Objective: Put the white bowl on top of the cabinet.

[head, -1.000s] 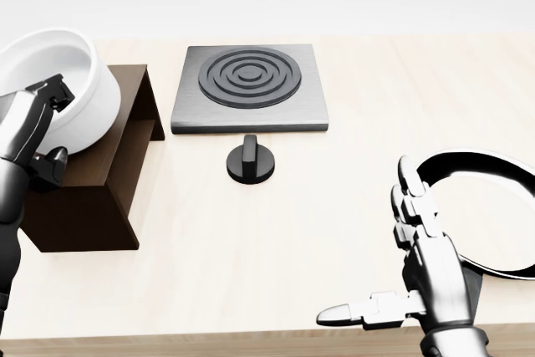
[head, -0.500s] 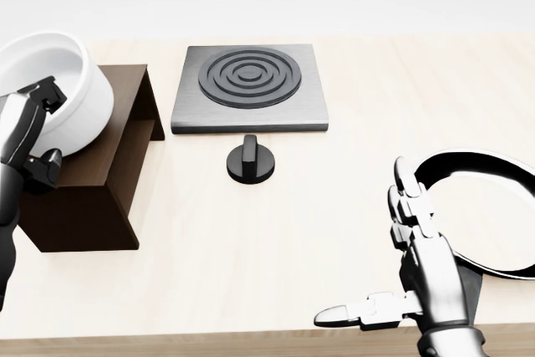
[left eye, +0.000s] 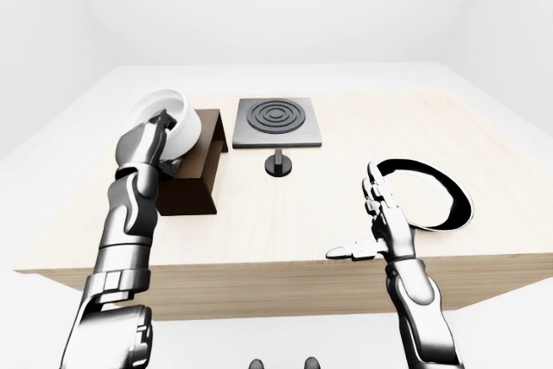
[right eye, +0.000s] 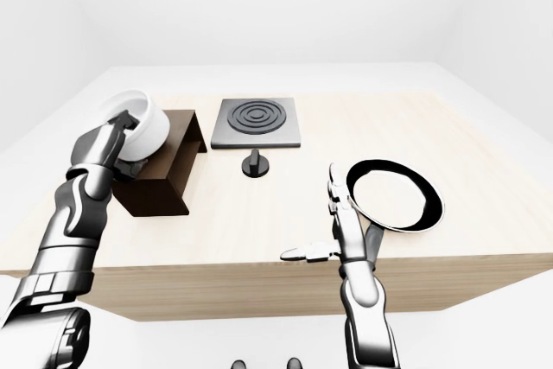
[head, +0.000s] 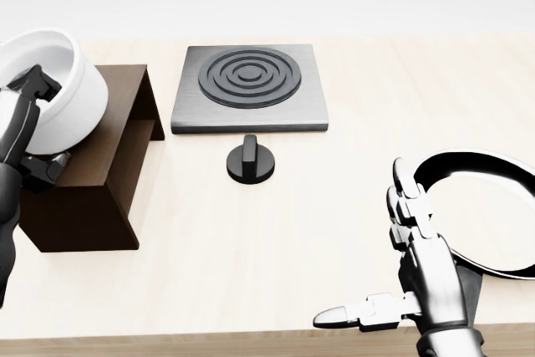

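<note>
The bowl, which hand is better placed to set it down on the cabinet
Left. The left hand already grips the bowl, tilted over the cabinet. The right hand hangs open by the black-rimmed plate, far off on the head view's right.

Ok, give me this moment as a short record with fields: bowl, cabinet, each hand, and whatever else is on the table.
bowl: white bowl, tilted, at the left end of the cabinet top, held
cabinet: dark brown cabinet, left part of the table
left hand: left hand closed on the bowl's rim
right hand: right hand open, holding nothing, beside the black ring
other items: grey burner plate, black knob, black ring
</note>
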{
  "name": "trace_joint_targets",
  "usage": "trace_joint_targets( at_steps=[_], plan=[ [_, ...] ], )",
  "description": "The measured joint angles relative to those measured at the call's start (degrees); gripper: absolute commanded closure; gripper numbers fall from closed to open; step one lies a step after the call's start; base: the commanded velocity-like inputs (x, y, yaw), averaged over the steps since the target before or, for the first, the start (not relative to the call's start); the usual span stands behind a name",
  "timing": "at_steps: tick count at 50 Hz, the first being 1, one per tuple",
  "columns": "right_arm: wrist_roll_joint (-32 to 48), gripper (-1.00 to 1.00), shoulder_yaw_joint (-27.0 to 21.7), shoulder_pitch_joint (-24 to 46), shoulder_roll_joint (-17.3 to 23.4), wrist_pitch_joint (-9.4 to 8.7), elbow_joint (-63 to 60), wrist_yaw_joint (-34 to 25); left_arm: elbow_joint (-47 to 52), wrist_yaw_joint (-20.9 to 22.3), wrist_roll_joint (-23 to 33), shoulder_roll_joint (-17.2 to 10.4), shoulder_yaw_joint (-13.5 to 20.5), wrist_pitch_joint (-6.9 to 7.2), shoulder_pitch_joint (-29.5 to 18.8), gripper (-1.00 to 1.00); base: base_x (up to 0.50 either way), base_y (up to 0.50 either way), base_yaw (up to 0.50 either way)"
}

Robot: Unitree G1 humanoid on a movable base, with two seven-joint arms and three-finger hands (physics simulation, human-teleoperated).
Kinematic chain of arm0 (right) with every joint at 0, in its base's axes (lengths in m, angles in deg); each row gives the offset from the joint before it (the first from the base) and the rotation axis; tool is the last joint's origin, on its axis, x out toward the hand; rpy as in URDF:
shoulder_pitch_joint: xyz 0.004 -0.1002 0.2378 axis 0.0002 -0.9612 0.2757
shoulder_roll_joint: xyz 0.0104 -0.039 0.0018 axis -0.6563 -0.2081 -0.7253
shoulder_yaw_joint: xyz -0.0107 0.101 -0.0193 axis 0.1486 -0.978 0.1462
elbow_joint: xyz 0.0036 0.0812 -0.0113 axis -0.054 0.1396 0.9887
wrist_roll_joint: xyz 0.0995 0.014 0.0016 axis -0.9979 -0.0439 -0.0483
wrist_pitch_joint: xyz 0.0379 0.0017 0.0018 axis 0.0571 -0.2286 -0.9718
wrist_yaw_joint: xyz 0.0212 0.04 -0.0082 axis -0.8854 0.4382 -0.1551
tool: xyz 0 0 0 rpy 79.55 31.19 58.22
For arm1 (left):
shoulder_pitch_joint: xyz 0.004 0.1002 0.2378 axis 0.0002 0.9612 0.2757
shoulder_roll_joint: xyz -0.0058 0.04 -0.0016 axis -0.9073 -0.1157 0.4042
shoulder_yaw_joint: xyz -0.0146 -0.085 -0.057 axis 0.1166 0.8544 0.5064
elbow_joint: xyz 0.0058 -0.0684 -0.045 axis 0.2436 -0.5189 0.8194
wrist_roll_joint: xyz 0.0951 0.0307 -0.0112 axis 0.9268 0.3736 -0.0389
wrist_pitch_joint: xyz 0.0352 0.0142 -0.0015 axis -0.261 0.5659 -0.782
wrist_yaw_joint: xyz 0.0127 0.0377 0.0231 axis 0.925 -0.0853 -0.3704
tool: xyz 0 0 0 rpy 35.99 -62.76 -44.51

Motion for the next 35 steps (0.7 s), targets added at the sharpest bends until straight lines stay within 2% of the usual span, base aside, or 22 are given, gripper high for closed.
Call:
trace_joint_targets(
  at_steps=[14, 35],
  plan=[
    [0.04, -1.0, 0.04, 0.0, 0.0, -0.06, -0.06, -0.03, -0.67, -3.92, 2.6, 0.3, 0.01, -0.01, -1.11, -1.0, 0.0, 0.0, 0.0],
    [0.08, -1.0, 0.12, -0.2, -0.04, -0.13, -0.37, -0.09, -0.53, -5.07, 3.45, 0.69, 0.07, -0.01, -0.95, -1.0, 0.0, 0.0, 0.0]
  ],
)
